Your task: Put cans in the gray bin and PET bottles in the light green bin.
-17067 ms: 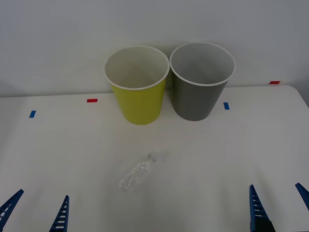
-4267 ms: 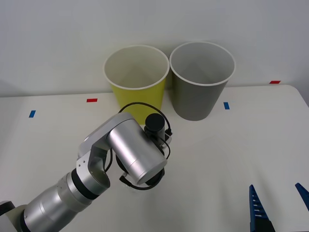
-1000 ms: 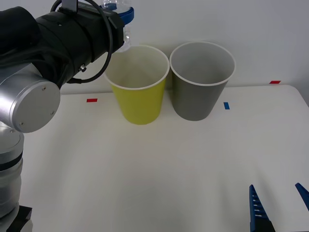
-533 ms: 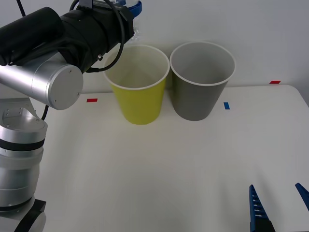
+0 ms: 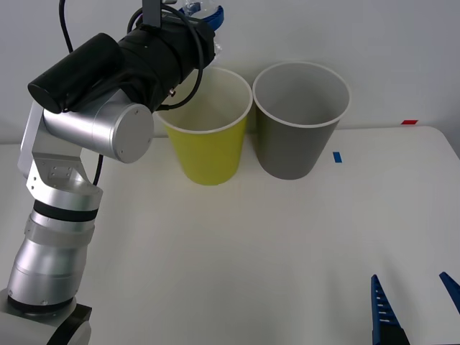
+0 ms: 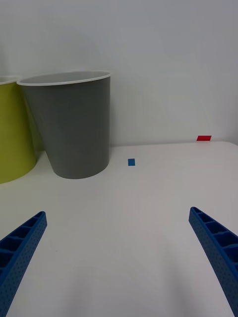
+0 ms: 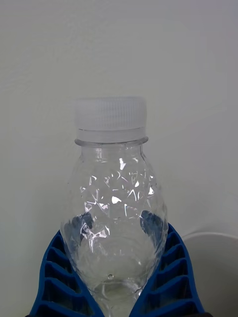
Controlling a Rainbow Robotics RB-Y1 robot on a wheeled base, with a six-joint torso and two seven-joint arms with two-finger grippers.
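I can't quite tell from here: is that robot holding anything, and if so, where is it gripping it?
Yes. The left gripper holds the PET bottle by its lower body, cap pointing away. The right gripper is open and holds nothing.

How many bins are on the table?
2: the light green bin on the left, the gray bin right beside it. The left pincer holds the PET bottle above.

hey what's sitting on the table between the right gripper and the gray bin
Nothing: the front view shows bare white table between the right gripper and the gray bin. A blue tape mark lies beside the bin, off that line.
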